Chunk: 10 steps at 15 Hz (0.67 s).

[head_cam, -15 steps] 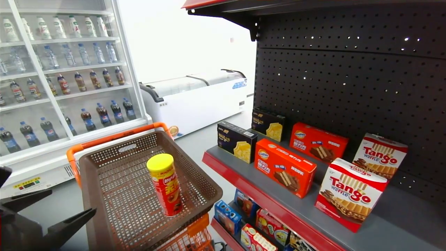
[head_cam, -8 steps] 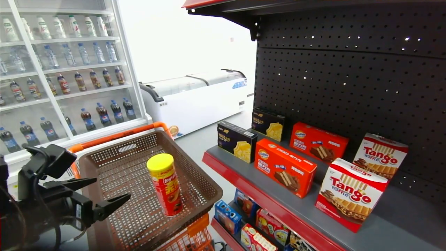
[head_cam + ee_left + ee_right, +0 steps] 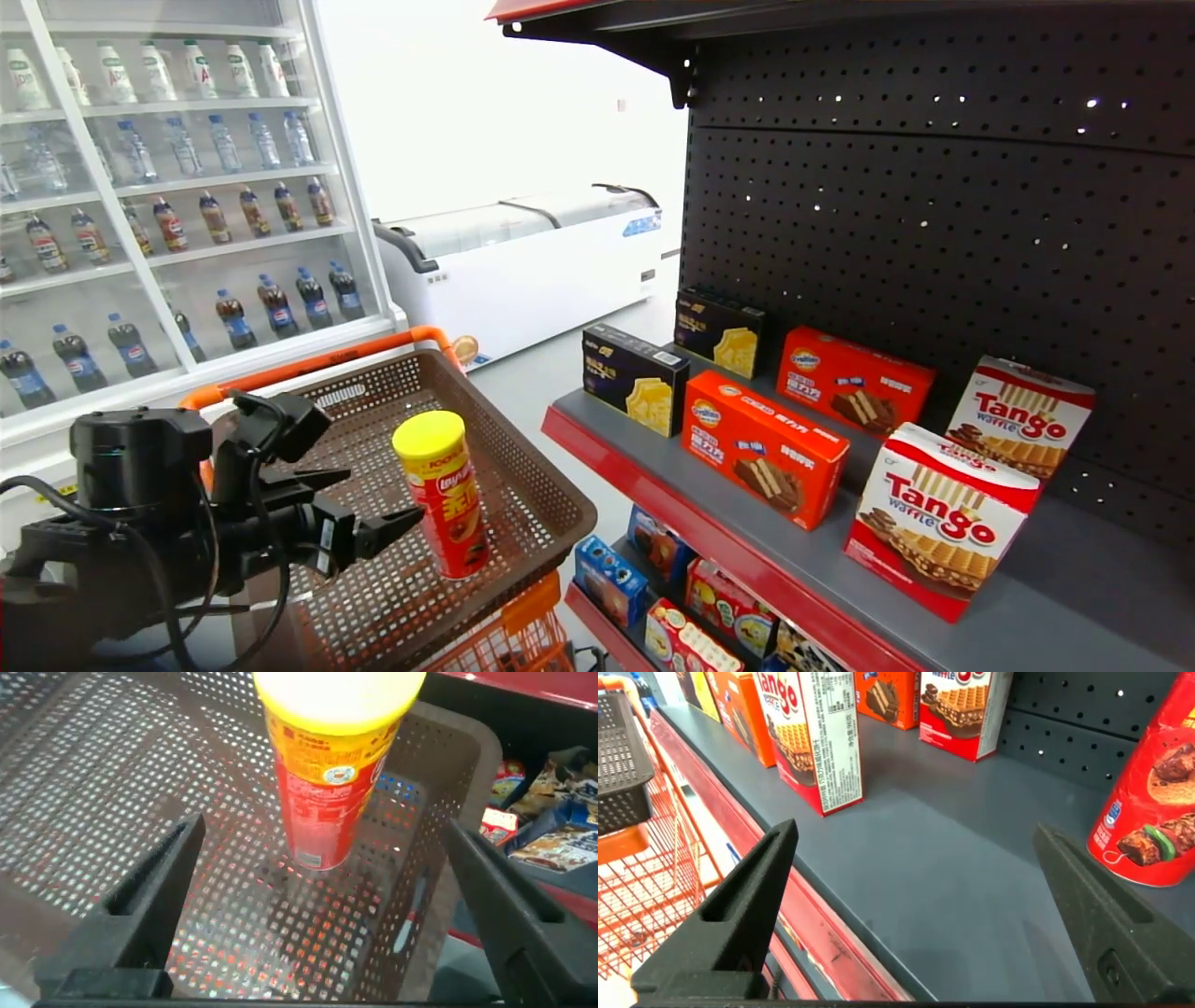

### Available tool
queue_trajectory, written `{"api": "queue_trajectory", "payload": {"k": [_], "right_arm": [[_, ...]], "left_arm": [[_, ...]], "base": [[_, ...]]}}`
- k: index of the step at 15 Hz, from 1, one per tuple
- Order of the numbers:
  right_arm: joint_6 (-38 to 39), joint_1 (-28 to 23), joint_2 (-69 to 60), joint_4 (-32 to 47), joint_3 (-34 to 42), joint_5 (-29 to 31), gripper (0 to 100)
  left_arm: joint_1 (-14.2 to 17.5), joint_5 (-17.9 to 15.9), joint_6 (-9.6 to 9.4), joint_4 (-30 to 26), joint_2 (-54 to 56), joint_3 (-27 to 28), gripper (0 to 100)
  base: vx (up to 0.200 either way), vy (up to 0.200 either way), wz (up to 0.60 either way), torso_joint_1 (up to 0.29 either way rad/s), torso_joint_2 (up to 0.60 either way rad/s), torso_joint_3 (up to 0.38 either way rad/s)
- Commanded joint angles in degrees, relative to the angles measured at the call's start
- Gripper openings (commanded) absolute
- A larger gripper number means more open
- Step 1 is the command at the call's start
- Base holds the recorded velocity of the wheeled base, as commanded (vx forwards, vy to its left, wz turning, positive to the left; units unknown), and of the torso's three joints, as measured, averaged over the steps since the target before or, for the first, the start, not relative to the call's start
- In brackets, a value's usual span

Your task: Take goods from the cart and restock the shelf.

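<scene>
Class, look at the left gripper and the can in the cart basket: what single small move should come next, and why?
Probably ease the left gripper forward until its open fingers flank the can. The can stands upright in the basket, lined up between the spread fingers, and the fingertips sit just short of it, not touching.

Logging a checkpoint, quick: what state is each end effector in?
Left end effector: open, holding nothing.
Right end effector: open, holding nothing.
</scene>
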State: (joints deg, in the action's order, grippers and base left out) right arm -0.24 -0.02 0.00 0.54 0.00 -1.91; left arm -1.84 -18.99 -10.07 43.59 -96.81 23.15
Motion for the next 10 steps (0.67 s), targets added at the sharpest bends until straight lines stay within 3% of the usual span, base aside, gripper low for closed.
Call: {"api": "queue_trajectory", "payload": {"k": [1,4,7,10], "right_arm": [[0.0,0.0,0.1,0.0,0.0,0.0,100],[0.0,0.0,0.0,0.0,0.0,0.0,100],[0.0,0.0,0.0,0.0,0.0,0.0,100],[0.0,0.0,0.0,0.0,0.0,0.0,100]], "left_arm": [[-1.1,0.0,0.05,1.9,-7.9,1.5,100],[-1.8,0.0,0.05,4.1,-12.4,3.0,100],[-2.9,0.0,0.14,11.6,-18.2,4.0,100],[-3.5,0.1,0.14,12.7,-20.6,6.6,100]], "base": [[0.000,0.000,0.00,0.000,0.00,0.000],[0.000,0.000,0.00,0.000,0.00,0.000],[0.000,0.000,0.00,0.000,0.00,0.000],[0.000,0.000,0.00,0.000,0.00,0.000]]}}
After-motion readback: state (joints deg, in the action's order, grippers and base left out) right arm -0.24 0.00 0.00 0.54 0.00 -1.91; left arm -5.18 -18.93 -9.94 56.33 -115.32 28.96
